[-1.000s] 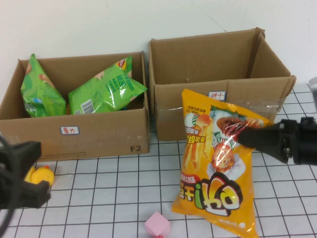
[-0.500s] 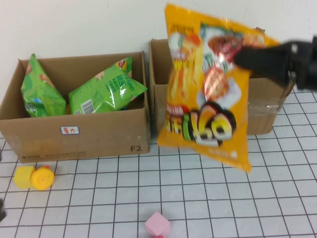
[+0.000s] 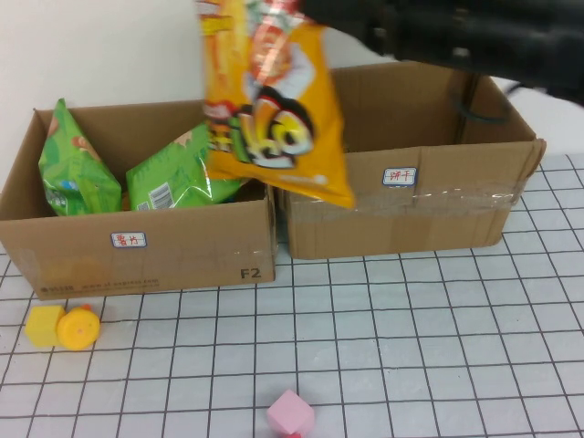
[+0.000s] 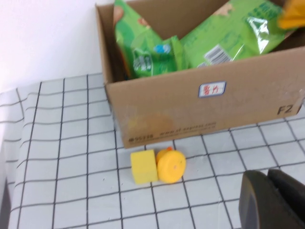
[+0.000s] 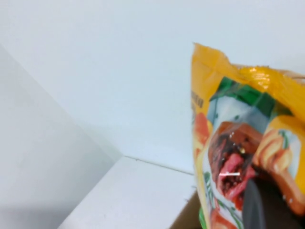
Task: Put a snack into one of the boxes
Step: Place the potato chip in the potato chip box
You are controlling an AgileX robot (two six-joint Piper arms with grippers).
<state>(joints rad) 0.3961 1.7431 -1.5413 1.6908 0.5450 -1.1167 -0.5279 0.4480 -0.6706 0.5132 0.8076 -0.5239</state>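
Now I keep my left gripper (image 4: 274, 200) squeezed together, low by the yellow toy (image 4: 170, 165). My right gripper (image 3: 315, 11) is clamped on the orange snack bag (image 3: 269, 109), hanging above the left box (image 3: 137, 242) with green bags (image 3: 187, 169).

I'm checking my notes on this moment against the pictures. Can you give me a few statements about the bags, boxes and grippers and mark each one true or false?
1. The right gripper holds the orange snack bag in the air above the boxes. True.
2. The left box is empty. False: it holds two green snack bags.
3. The orange snack bag already lies inside the right box. False: it hangs in the air, over the gap between both boxes.
4. A pink cube sits on the gridded table in front of the boxes. True.
5. The left gripper grips the yellow toy. False: it is shut and holds nothing; the toy lies on the table.
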